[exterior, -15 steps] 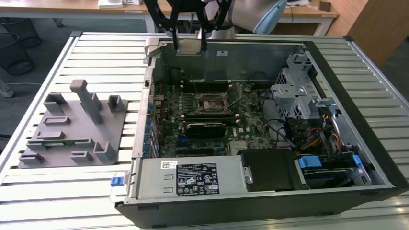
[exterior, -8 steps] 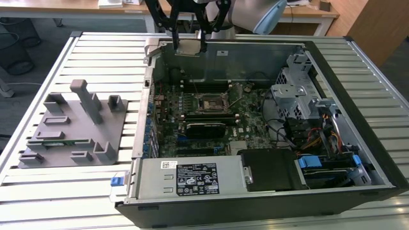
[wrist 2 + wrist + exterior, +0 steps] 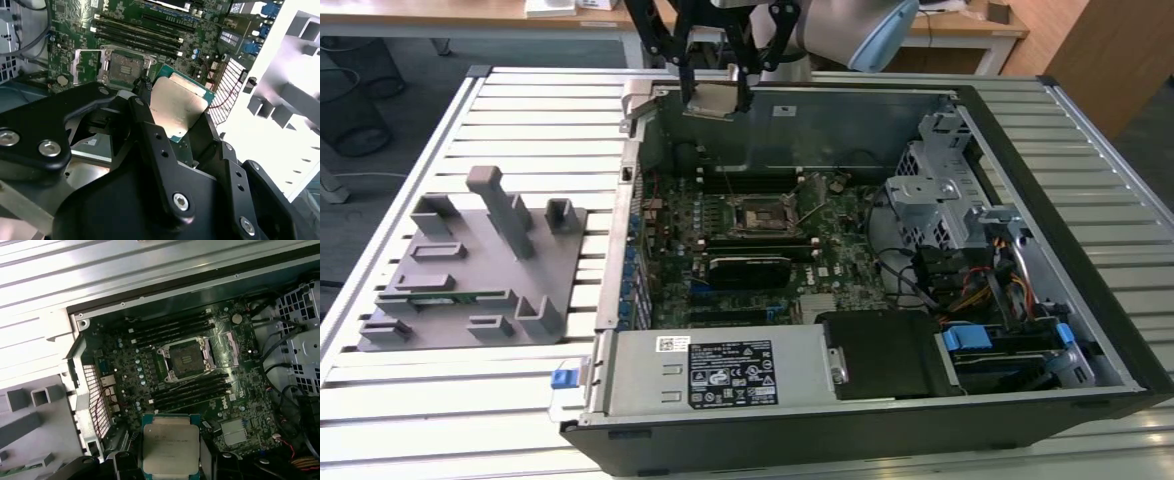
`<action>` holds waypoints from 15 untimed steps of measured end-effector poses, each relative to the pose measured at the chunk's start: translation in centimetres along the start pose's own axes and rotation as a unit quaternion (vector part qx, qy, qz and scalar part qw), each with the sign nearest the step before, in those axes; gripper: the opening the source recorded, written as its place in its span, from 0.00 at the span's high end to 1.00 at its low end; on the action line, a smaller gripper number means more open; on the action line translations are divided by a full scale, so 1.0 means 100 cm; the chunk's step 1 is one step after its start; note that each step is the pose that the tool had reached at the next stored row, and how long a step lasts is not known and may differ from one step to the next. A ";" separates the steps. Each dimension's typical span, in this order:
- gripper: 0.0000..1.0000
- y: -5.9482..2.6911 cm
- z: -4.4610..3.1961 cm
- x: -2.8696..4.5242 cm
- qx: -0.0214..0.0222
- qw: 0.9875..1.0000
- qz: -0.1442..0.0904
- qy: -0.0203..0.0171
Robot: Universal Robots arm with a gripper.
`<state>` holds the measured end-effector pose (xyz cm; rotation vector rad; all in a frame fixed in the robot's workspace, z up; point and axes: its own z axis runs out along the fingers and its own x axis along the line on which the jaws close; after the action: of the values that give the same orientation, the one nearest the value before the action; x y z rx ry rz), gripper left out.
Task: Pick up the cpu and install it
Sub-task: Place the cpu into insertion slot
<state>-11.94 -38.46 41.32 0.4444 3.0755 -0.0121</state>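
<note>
1. Standing by the slatted metal table [image 3: 520,120], I see the arm coming in from the top of the exterior view, a little toward the exterior view's left of centre.
2. The gripper [image 3: 715,95] is clenched on the cpu [image 3: 710,105], with one black finger pressed to each side of the chip.
3. The cpu hangs in the air at the top middle of the frame, over the far wall of the open computer case [image 3: 854,120]. It touches nothing but the fingers.
4. Its pale metal top is tilted and partly faces the camera.
5. In the second wrist view the cpu [image 3: 175,107] shows its silver lid and a thin green edge, with a dark finger [image 3: 150,135] against one side.
6. In the first wrist view the cpu [image 3: 171,447] sits squarely between the gripper's black links, lid toward the lens.
7. The socket frame [image 3: 757,213] lies flat on the motherboard [image 3: 720,240] in the middle of the exterior view, below the chip in the frame and well apart from it.
8. In both wrist views the socket frame [image 3: 186,359] [image 3: 122,67] shows a dark centre inside its metal surround, with long memory slots running beside it.
9. The grey plastic fixture [image 3: 467,270] stands on the table at the exterior view's left, outside the case and far from the gripper.
10. A thin green memory stick [image 3: 454,297] lies in that fixture near its lower edge.
11. A labelled metal box [image 3: 720,370] fills the near corner of the case at the bottom centre of the frame.
</note>
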 end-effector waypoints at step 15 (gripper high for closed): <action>0.46 0.0010 0.0018 0.0004 0.005 0.996 0.085 0.000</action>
<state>-11.94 -38.35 41.13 0.7043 3.0269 -0.0239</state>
